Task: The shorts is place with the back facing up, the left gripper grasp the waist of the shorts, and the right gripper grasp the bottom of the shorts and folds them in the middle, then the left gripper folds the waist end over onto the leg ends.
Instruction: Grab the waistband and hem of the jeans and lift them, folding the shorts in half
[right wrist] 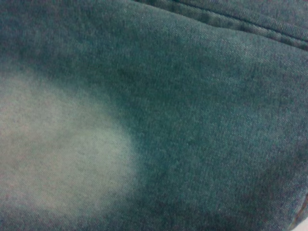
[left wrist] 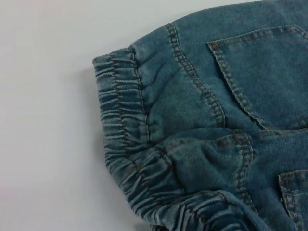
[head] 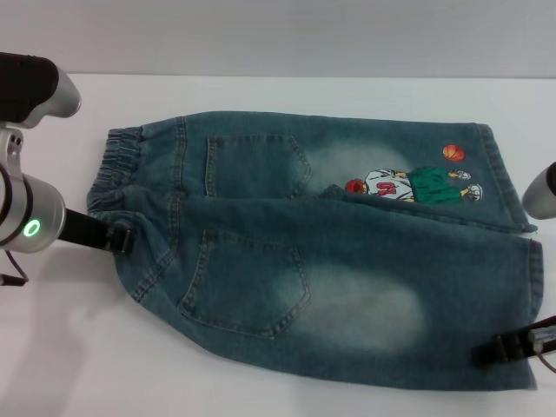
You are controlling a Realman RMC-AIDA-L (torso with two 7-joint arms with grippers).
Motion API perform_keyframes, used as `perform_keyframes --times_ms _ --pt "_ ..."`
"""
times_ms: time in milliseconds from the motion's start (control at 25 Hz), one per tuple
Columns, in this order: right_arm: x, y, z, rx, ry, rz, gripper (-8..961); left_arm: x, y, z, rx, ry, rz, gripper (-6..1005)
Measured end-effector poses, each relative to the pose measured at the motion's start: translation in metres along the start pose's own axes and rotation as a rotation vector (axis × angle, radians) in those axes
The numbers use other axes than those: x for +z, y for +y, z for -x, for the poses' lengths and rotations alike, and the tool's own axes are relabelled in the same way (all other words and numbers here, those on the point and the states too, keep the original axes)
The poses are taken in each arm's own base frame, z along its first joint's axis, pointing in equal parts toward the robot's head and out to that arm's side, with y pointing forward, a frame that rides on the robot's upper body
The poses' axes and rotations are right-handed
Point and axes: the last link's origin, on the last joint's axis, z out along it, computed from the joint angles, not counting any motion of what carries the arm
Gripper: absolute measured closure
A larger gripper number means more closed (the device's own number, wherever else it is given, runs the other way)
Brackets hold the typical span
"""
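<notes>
Blue denim shorts [head: 321, 252] lie on the white table [head: 52, 347], back pockets up, waist to the left and leg ends to the right. The near half is raised and overlaps the far half, which bears a cartoon print [head: 408, 184]. My left gripper [head: 122, 236] is shut on the near part of the elastic waist [left wrist: 125, 144], which bunches up there. At the near right, my right gripper [head: 502, 347] is closing on the hem of the near leg. Faded denim [right wrist: 62, 144] fills the right wrist view.
The shorts cover most of the middle of the table. Bare white table surface [left wrist: 43, 120] shows to the left of the waistband and along the near edge. A grey part of the right arm [head: 542, 191] sits beside the far leg's hem.
</notes>
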Motion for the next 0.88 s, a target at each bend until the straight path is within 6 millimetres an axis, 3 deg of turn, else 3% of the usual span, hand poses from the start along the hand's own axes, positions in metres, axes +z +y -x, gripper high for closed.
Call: perform_keyframes --times_ms 280,720,880 --pt "0.002 0.011 0.002 -0.061 0.006 0.056 537 0.0 0.0 0.0 0.0 0.002 0.0 779" --pt "0.006 0.02 0.013 -0.101 -0.027 0.091 745 -0.003 -0.001 -0.006 -0.008 0.036 -0.002 779" --pt "0.004 0.023 0.023 -0.115 -0.094 0.108 874 -0.003 -0.001 -0.008 -0.011 0.047 -0.002 778"
